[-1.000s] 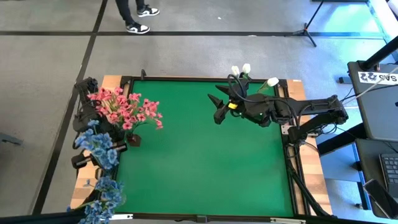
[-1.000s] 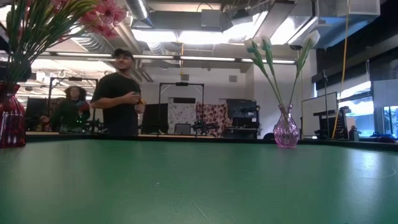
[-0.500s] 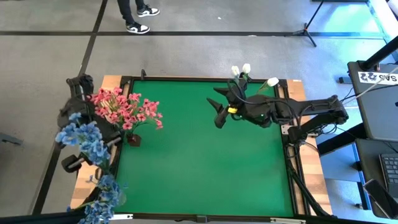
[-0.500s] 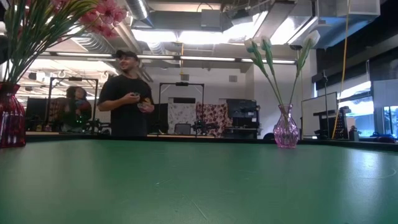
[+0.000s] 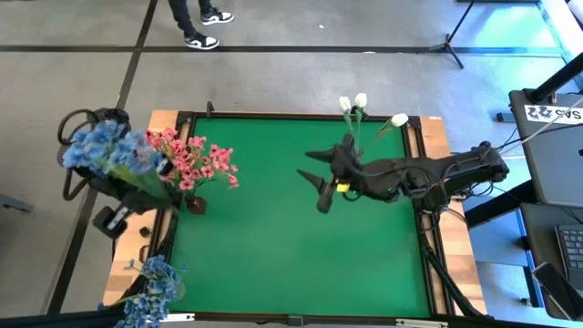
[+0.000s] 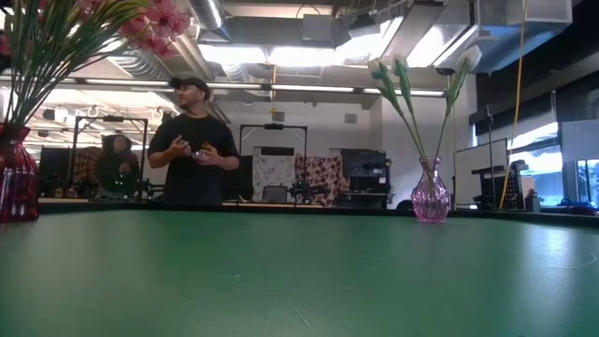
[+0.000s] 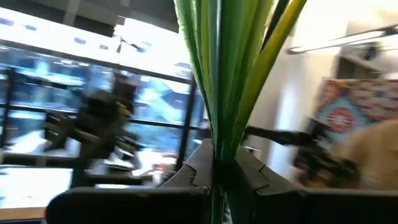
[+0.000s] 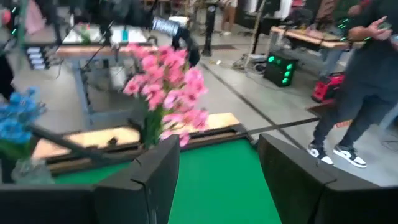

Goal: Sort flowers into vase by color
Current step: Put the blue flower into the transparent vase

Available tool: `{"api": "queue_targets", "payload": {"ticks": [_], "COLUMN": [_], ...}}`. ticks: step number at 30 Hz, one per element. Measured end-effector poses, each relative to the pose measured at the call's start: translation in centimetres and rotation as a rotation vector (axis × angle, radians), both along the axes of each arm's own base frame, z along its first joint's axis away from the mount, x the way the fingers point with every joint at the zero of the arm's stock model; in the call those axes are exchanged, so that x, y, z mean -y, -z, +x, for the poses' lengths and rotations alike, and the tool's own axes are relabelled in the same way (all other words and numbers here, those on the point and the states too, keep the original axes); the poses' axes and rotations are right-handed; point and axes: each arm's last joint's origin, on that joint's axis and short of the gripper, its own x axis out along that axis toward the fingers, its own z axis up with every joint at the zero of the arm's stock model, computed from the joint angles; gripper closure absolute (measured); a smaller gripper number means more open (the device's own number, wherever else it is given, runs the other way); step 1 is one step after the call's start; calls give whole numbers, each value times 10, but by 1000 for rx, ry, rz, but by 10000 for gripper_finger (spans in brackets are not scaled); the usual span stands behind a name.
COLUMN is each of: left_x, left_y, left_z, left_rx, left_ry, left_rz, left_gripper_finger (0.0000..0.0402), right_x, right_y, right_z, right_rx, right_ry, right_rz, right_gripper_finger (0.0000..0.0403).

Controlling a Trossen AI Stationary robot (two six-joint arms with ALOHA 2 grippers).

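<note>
Green worktop [image 5: 291, 246] with wood edging, on grey floor [image 5: 82, 82] marked by dark tape lines. Beyond the worktop: open lab, ceiling ducts [image 6: 318, 28], strip lights [image 6: 281, 90]. A person [image 6: 194, 145] in a dark shirt stands behind the worktop, patterned screens [image 6: 323, 178] and monitors beside them. Tripod [image 5: 455, 36] past the worktop's far corner.

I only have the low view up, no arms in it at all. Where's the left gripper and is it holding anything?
Observer: The left gripper is off the table's left edge, shut on a bunch of blue flowers.
Operator: And the right one?
Observer: The right gripper hangs over the green mat, open and empty.
Operator: Any blue ones left elsewhere?
Observer: Yes, another blue cluster sits at the table's near left corner.
</note>
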Motion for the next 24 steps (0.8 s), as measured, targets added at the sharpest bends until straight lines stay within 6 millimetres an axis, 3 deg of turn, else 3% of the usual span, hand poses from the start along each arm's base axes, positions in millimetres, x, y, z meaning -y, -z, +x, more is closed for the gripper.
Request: {"api": "queue_targets", "payload": {"ticks": [6,16,24], "left_x": [3,4,4], "left_y": [-21,-14,-4], "left_z": [24,62,88], "left_rx": [-1,-58,-109], "left_ry": [-168,-385,-585], "left_rz": [-24,-84,-121], "left_gripper_finger": [387,383,383], "right_x": [-17,-41,-44], "right_y": [21,69,52], "right_z": [24,87,92], "right_rx": [-30,70,304], "right_ry": [-144,-272,-337], "right_rz": [59,99,157], "right_gripper_finger": [184,184,184]}}
